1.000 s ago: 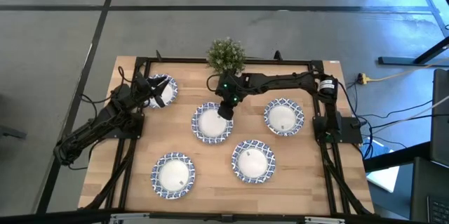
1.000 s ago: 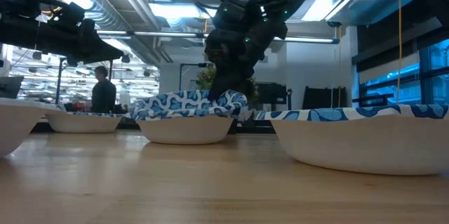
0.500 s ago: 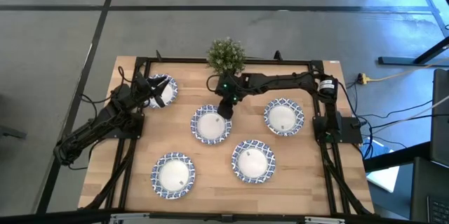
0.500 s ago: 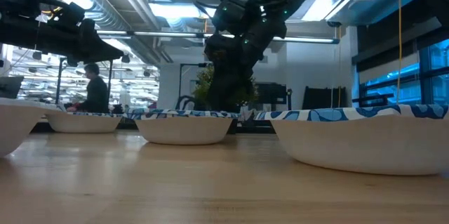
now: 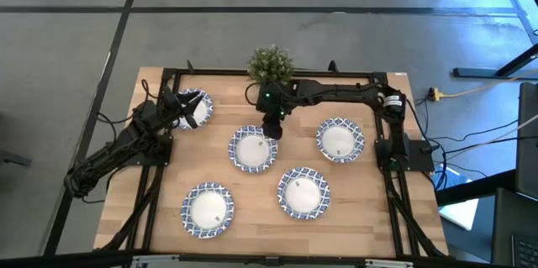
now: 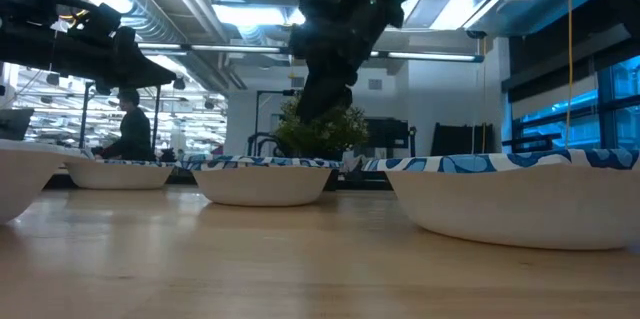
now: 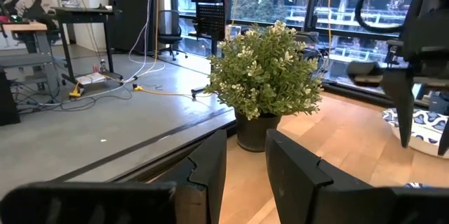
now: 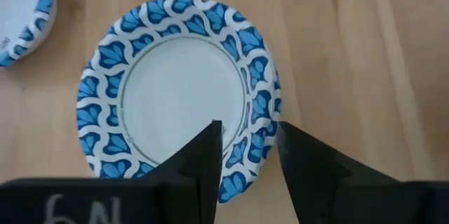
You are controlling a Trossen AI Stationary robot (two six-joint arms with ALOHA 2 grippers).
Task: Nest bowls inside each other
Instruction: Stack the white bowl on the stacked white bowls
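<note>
Five bowl places show in the high view: far left [image 5: 192, 108], middle [image 5: 254, 148], right [image 5: 340, 139], near right [image 5: 303, 192], near left [image 5: 208, 209]. All rest on their bases. The middle bowl [image 8: 179, 97] lies level; whether it is one bowl or a stack, I cannot tell. My right gripper [image 5: 271, 129] [image 8: 245, 150] is open and empty, fingers pointing down, above that bowl's far right rim and well clear of it in the low view [image 6: 315, 104]. My left gripper [image 5: 178, 110] [image 7: 245, 164] is open and empty, at the far left bowl.
A small green potted plant [image 5: 271, 65] [image 7: 265, 83] stands at the table's far edge, just behind my right gripper. Black frame rails [image 5: 160, 184] run along the table's left, right and far sides. A person [image 6: 128, 129] shows in the room beyond the table.
My right gripper has let go of a bowl and risen, moving slightly toward the far edge. A second ago that bowl lay tilted on the middle bowl. It now lies level there.
</note>
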